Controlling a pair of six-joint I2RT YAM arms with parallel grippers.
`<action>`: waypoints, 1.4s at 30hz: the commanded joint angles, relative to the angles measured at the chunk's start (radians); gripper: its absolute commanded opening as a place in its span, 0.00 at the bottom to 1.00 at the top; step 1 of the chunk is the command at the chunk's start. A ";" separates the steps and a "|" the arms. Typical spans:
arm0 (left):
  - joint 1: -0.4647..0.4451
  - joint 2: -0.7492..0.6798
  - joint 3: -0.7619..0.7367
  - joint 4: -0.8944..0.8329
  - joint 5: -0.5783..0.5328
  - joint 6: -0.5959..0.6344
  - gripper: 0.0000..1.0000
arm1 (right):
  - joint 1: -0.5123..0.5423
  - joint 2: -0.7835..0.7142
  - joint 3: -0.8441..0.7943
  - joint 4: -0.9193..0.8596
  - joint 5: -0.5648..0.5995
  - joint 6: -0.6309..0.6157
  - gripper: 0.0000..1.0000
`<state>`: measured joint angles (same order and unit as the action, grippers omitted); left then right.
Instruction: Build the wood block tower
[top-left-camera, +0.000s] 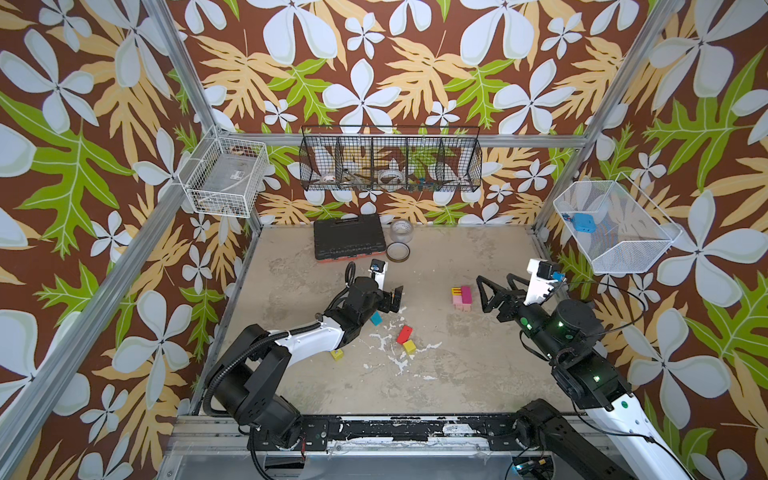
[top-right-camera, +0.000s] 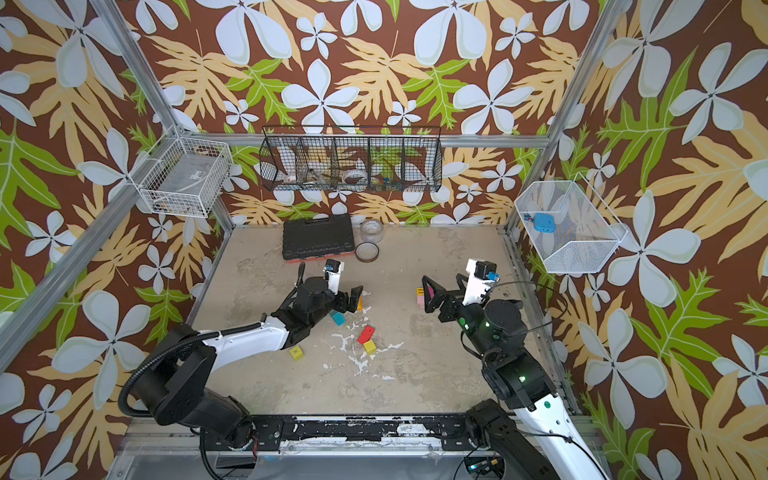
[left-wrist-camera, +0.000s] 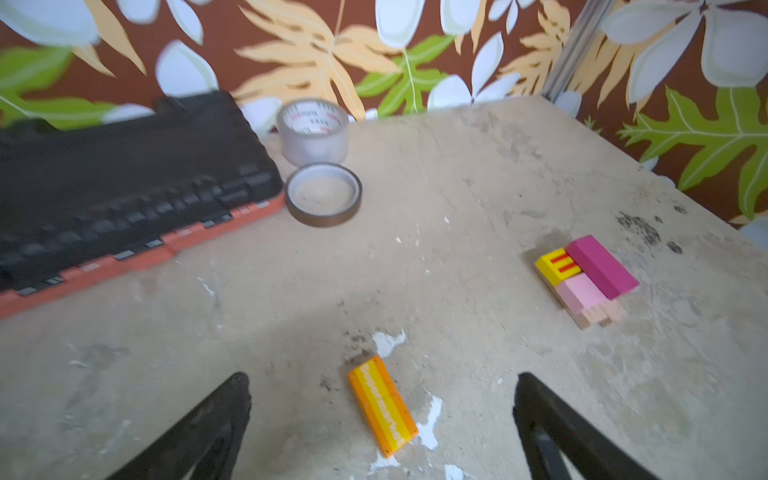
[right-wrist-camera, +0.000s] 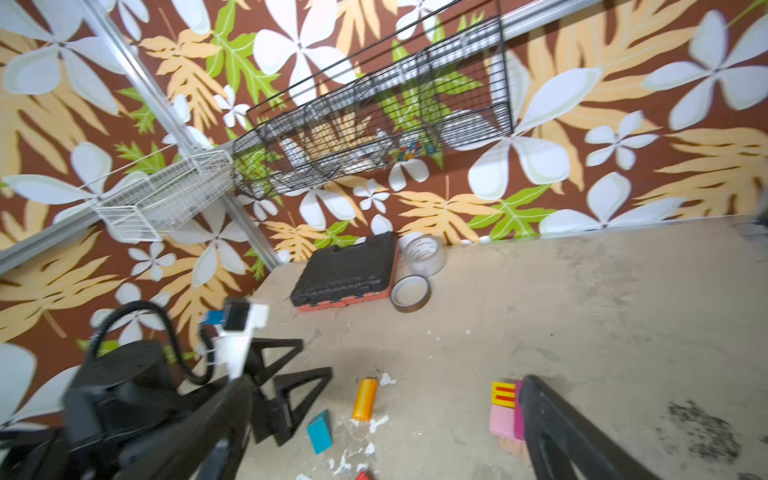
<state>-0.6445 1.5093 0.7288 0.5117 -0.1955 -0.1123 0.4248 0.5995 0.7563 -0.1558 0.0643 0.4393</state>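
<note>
You're on the pick for the next block. Your left gripper (top-left-camera: 394, 298) hangs low with its jaws spread wide and nothing in them. The left wrist view frames the flat orange wooden plank (left-wrist-camera: 382, 405), yellow-striped, between the two fingers, lying on the scuffed beige tabletop (left-wrist-camera: 457, 187). How far the tips sit above it, I can't tell.

The plank rests on a broad face, lettering up. Its long axis runs away from the wrist, roughly toward the back wall, with a slight skew. That puts the narrow width across the jaws, which looks right to me. The next move calls for a drop, a small twist to square up, a pinch at mid-length, then a lift.

The wood block tower (top-left-camera: 461, 297) sits well apart to the right and is low so far. It has pale tan planks underneath, then a pink block, a red-striped yellow block and a long magenta wooden block (left-wrist-camera: 602, 266) side by side. The magenta one also runs front to back.

Your right gripper (top-left-camera: 494, 286) hangs high, well above the level of the tower, jaws wide and empty. I'd keep it clear of the incoming plank.
</note>
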 joint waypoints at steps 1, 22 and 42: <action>0.006 -0.052 0.004 0.109 0.013 0.152 1.00 | -0.001 -0.007 -0.063 0.070 0.226 -0.056 1.00; 0.064 0.212 -0.001 0.088 0.540 0.180 1.00 | -0.242 0.329 -0.243 0.581 -0.017 -0.121 1.00; 0.065 0.416 0.231 -0.101 0.563 0.225 0.98 | -0.247 0.324 -0.232 0.549 -0.042 -0.122 1.00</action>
<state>-0.5804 1.9182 0.9466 0.4488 0.3492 0.0914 0.1768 0.9184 0.5175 0.3801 0.0265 0.3218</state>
